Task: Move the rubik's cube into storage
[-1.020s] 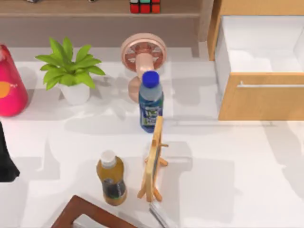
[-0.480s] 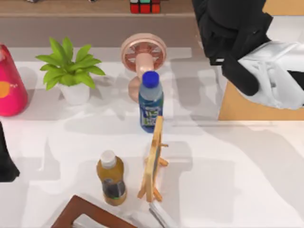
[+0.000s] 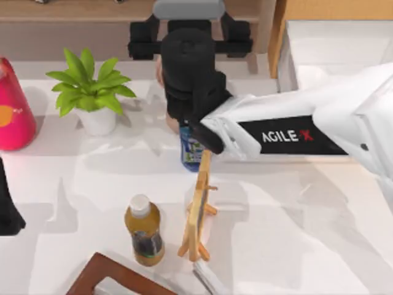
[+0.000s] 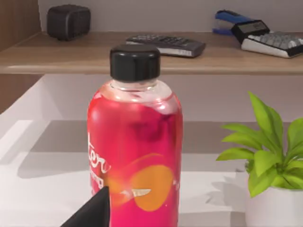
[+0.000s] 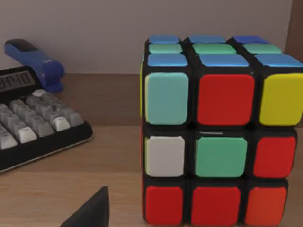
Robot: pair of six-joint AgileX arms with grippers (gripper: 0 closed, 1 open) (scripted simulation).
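Rubik's cube sits on the wooden shelf at the top view's 12 o'clock, right gripper close before it, jaws' state cannot be told; a skewed approach risks nudging it toward the calculator.

My right arm reaches across the table to the shelf, covering the fan.

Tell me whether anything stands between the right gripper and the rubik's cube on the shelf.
Nothing visible does. In the right wrist view the rubik's cube sits on the wooden shelf straight ahead, with bare shelf before it. The calculator and blue stapler lie off to one side.
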